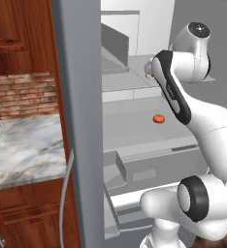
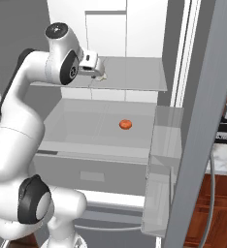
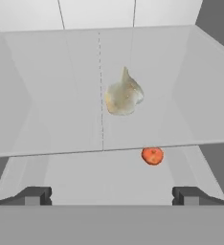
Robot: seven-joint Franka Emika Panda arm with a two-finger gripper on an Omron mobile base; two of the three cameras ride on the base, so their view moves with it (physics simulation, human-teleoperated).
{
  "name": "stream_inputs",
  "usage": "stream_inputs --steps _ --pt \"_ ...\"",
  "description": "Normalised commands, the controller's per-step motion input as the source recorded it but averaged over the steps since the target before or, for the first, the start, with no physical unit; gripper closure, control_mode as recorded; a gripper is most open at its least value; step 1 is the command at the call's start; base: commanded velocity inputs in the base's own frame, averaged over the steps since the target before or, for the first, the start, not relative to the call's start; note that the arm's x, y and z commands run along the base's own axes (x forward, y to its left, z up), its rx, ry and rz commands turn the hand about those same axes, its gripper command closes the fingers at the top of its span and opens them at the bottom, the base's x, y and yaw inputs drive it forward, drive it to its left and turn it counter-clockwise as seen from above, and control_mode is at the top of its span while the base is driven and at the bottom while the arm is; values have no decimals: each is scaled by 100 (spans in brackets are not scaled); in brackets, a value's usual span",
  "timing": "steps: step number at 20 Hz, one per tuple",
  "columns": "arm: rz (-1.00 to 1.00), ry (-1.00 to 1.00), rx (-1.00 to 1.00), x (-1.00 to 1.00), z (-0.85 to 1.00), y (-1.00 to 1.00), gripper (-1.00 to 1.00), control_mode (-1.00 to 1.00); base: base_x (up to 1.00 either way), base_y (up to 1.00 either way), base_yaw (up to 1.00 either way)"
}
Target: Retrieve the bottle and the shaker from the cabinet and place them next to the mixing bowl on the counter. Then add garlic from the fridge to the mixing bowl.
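1. The step in hand looks to be fetching the garlic (image 3: pixel 123 94) from the open fridge (image 2: pixel 110 72). The garlic sits on the upper glass shelf (image 3: pixel 47 124), toward its front, and the pincer (image 3: pixel 111 195) is pointed at it from the shelf's front edge.
2. The pincer stands fully open and holds nothing; its two tips flank the garlic's line with room to spare.
3. Advance level with the shelf, keeping the garlic centred between the tips, so neither tip strikes the shelf's front edge.
4. The garlic tapers to a point on top; close on its fat lower body.
5. A small tomato (image 3: pixel 152 155) lies on the shelf below the garlic's shelf. Leave it alone.
6. Withdraw straight out before turning toward the bench (image 1: pixel 23 145).
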Motion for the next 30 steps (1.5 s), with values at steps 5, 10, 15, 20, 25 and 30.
stream_inputs --steps 5,10,15,20,25,30 --pt "0 0 0 36 -13 -9 -100 -100 0 0 0" --pt "0 0 0 33 -4 -3 -100 -100 0 0 0" --pt "0 0 0 28 0 0 -100 -100 0 0 0" --pt "0 0 0 36 -6 0 -100 -100 0 0 0" --pt "0 0 0 37 -8 -3 -100 -100 0 0 0" --pt "0 0 0 35 -8 -11 -100 -100 0 0 0"
